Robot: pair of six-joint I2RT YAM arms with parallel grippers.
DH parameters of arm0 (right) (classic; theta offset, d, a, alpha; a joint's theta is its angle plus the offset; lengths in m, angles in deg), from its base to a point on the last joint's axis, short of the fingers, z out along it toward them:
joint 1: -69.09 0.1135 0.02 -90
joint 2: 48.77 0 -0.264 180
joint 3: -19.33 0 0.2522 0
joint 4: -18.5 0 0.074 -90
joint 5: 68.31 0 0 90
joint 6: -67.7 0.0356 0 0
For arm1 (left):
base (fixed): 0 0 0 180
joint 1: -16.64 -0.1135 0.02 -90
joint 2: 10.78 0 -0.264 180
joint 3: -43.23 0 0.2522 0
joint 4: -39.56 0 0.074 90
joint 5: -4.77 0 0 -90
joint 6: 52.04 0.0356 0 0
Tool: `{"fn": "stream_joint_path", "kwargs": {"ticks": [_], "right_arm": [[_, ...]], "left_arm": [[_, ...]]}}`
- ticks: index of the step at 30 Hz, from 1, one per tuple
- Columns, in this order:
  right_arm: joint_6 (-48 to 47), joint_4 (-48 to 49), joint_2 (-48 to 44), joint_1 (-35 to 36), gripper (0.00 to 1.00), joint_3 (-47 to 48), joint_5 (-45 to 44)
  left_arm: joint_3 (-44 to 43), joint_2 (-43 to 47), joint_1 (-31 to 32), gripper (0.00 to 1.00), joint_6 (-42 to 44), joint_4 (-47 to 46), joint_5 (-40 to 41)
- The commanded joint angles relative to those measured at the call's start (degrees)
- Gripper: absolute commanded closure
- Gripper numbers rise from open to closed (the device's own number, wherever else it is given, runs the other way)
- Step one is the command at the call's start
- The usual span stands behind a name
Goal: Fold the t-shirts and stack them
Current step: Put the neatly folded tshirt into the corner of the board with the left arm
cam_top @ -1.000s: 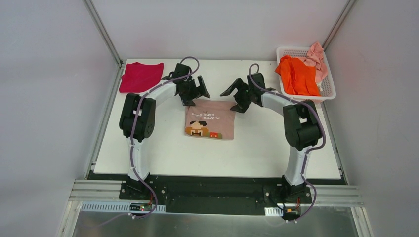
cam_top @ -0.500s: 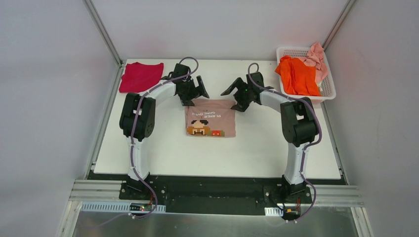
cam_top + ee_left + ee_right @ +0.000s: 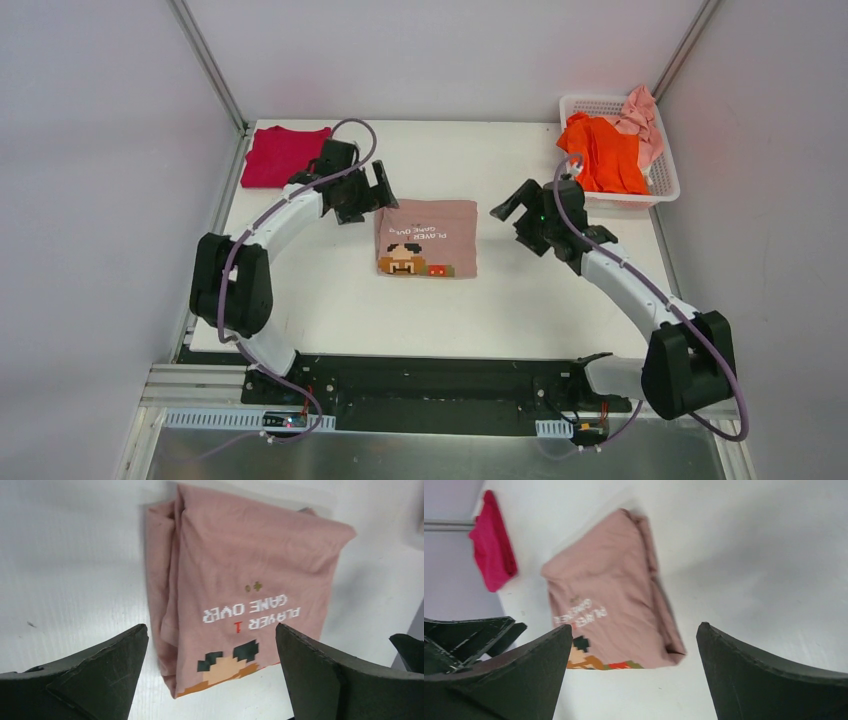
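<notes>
Now my left gripper [image 3: 383, 192] and right gripper [image 3: 507, 208] both hang spread wide, holding nothing, either side of the folded dusty pink shirt [image 3: 427, 238] mid-worktop. A red shirt [image 3: 283, 155] lies at the far left corner. The orange shirt [image 3: 603, 153] and pink shirt [image 3: 640, 115] fill the basket [image 3: 665, 180] at the far right corner.

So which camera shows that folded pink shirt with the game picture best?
The left wrist view: the pink shirt fills it, lettering readable and fold layers visible along one edge. The top view shows the whole pink shirt as a folded square, but small. The right wrist view shows the pink shirt slanted and blurry.
</notes>
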Motion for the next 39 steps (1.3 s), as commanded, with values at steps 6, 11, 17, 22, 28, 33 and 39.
{"fn": "stream_joint_path", "kwargs": {"ticks": [6, 11, 17, 22, 28, 33, 39], "right_arm": [[0.1, -4.5, -6.2, 2.7, 0.01, -7.1, -7.5], [0.1, -5.8, -8.3, 3.1, 0.01, -8.7, -9.2], [0.1, -6.8, -9.9, 3.1, 0.01, -9.9, -10.4], [-0.3, -7.7, -10.4, 3.2, 0.01, -10.0, -11.1], [-1.2, -8.9, -12.6, 3.1, 0.01, -10.8, -13.3], [-2.7, -9.4, -14.7, 3.1, 0.01, -11.3, -15.9], [-4.8, -8.6, -15.9, 3.1, 0.01, -12.2, -17.9]], "left_arm": [[1.4, -10.3, 0.0, 0.01, 1.6, 2.1, -2.0], [0.3, -14.9, 0.9, 0.10, 1.5, 1.3, -4.4], [1.2, -16.7, 4.5, 0.34, 1.2, 0.9, -4.1], [0.4, -18.4, 7.4, 0.55, 0.9, 0.8, -0.7], [-3.3, -20.7, 9.5, 1.00, 2.5, 2.7, 7.0], [-9.7, -19.7, 10.1, 1.00, 10.5, 8.0, 21.9], [-18.7, -22.0, 9.0, 1.00, 27.8, 8.7, 38.3]]}}
